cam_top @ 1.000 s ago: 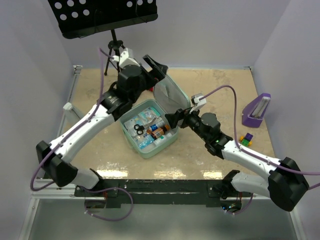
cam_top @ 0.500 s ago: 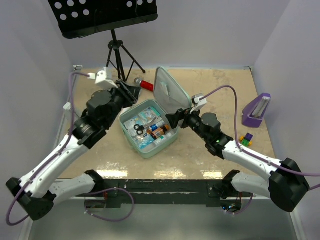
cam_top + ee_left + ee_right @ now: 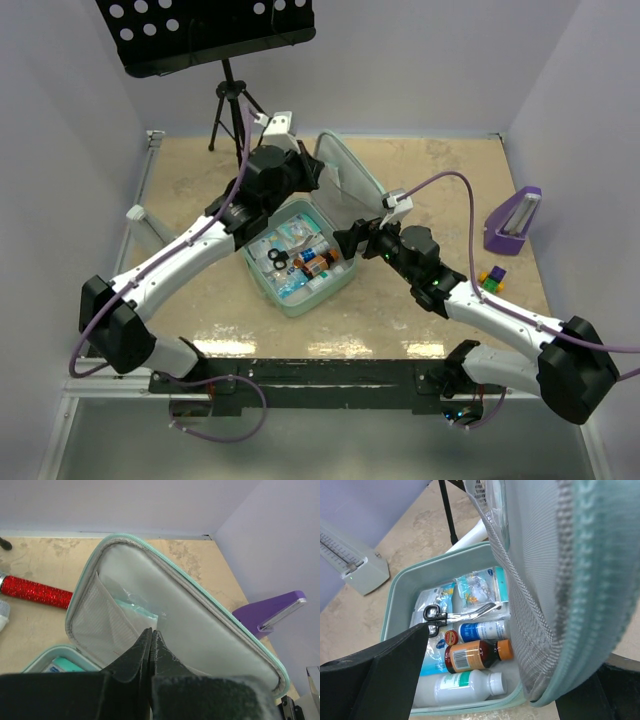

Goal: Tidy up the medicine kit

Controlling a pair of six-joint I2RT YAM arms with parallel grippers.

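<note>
The medicine kit is a mint-green case lying open mid-table. Its base (image 3: 290, 295) holds scissors (image 3: 450, 614), a brown bottle with an orange cap (image 3: 475, 656), a white bottle (image 3: 465, 685), a blue-labelled bottle (image 3: 482, 629) and packets. The lid (image 3: 345, 185) stands up at the back right, its mesh pocket (image 3: 100, 615) holding a packet. My left gripper (image 3: 308, 168) is shut with nothing between its tips (image 3: 151, 630), right at the lid's inner face. My right gripper (image 3: 505, 672) stands open, straddling the lid's lower corner (image 3: 555, 680) above the base.
A red glitter stick (image 3: 35, 591) lies behind the kit. A purple stand (image 3: 512, 222) and small coloured cubes (image 3: 490, 278) sit at the right. A black music stand on a tripod (image 3: 225, 90) rises at the back left; a white device (image 3: 355, 565) is to the left.
My left arm swung out to the left, then came back to the lid, and its jaws closed. The right arm has stayed put.
</note>
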